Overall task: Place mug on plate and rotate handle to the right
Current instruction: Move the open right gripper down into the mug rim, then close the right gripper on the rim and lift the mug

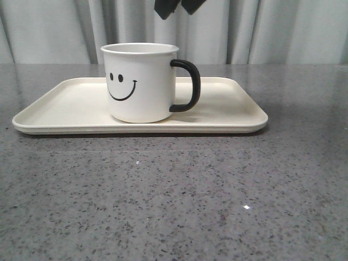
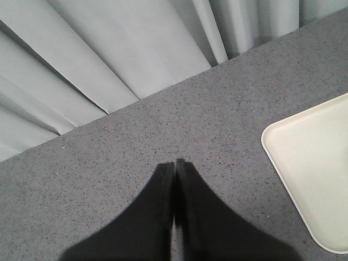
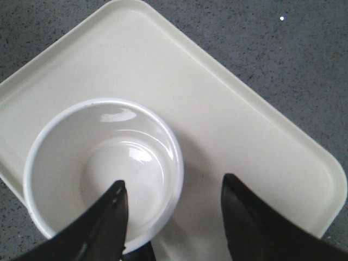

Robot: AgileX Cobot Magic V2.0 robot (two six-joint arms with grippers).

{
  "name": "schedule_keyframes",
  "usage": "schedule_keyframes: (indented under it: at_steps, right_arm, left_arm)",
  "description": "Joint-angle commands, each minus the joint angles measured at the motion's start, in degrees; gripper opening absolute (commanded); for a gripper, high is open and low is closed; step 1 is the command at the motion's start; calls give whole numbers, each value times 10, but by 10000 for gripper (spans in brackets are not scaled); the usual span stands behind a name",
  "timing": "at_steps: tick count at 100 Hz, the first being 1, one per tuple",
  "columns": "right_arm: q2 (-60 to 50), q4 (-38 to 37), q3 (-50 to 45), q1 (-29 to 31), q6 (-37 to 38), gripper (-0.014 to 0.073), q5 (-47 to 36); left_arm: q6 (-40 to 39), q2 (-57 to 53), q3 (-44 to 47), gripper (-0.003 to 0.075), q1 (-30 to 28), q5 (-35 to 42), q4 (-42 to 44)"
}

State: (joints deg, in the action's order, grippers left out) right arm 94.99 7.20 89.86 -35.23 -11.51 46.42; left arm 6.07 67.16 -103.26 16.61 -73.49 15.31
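The grey speckled table (image 1: 174,206) fills the foreground of the front view, and on it lies the plate (image 1: 228,117), a wide cream rectangular tray with rounded corners and a low rim. The mug (image 1: 142,81) stands upright on the plate, a little to the left of the plate's middle, its black smiley face toward the camera and its handle (image 1: 187,86) pointing to the right. Directly above the mug, at the top edge of the front view, the dark tips of the right gripper (image 1: 178,6) hang clear of the rim, touching nothing. Seen from the right wrist, that right gripper (image 3: 173,215) is spread wide: one finger (image 3: 103,223) sits over the mug's (image 3: 103,168) open white interior and the other finger (image 3: 255,217) over the bare plate (image 3: 217,98) just beside the mug, with a small dark piece that may be the handle showing between them at the frame's edge. The left gripper (image 2: 175,187) has its fingers pressed together with nothing between them, hovering over bare table (image 2: 163,125) with a rounded corner of the plate (image 2: 304,157) off to one side and well apart from it; the pale pleated curtain (image 2: 109,49) hangs beyond the table's edge.
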Motion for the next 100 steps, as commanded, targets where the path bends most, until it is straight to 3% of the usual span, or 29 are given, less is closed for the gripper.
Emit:
schedule_keyframes:
  at_steps: [1, 87, 100]
  right_arm:
    - [-14, 9, 22, -1, -6, 404, -33]
    - [53, 28, 22, -5, -6, 398, -36]
    - [54, 28, 22, -5, -6, 253, -34]
  left_arm:
    - [-6, -9, -11, -20, -1, 13, 5]
    - [-6, -9, -11, -20, -1, 13, 5]
    - [-6, -9, -11, -20, -1, 13, 5]
